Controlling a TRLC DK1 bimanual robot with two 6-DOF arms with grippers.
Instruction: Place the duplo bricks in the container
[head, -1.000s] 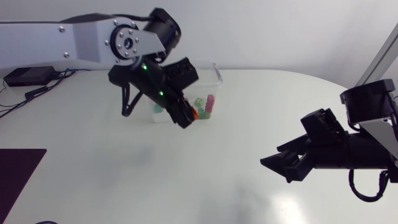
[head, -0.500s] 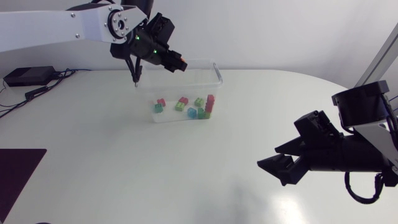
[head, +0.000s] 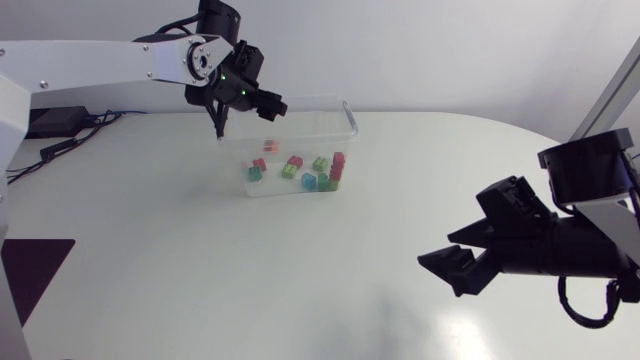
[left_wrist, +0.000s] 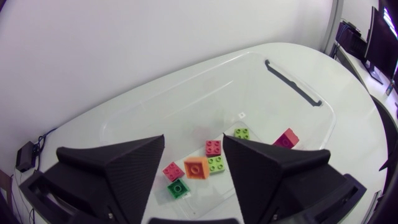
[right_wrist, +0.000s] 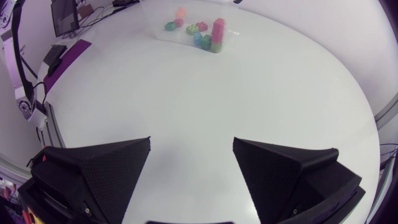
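The clear plastic container (head: 350, 115) stands at the table's back middle, with several duplo bricks (head: 300, 172) in red, green, lime, blue and magenta on its floor. My left gripper (head: 272, 104) hangs open over its back left corner. An orange brick (head: 270, 146) is below it inside the container, free of the fingers. In the left wrist view the orange brick (left_wrist: 196, 167) shows between the open fingers of my left gripper (left_wrist: 194, 146), beside red and lime bricks on the container (left_wrist: 292, 84) floor. My right gripper (head: 445, 268) stands open and holds nothing at the front right.
A black box with cables (head: 45, 122) lies at the table's back left edge. A dark mat (head: 25, 275) sits at the front left. In the right wrist view bare tabletop (right_wrist: 205, 99) stretches from my right gripper (right_wrist: 191, 146) to the bricks (right_wrist: 205, 34).
My left arm rose from the container's front to above its back left corner with the orange brick. Its fingers have now parted and the brick has dropped into the container. The right arm barely moved.
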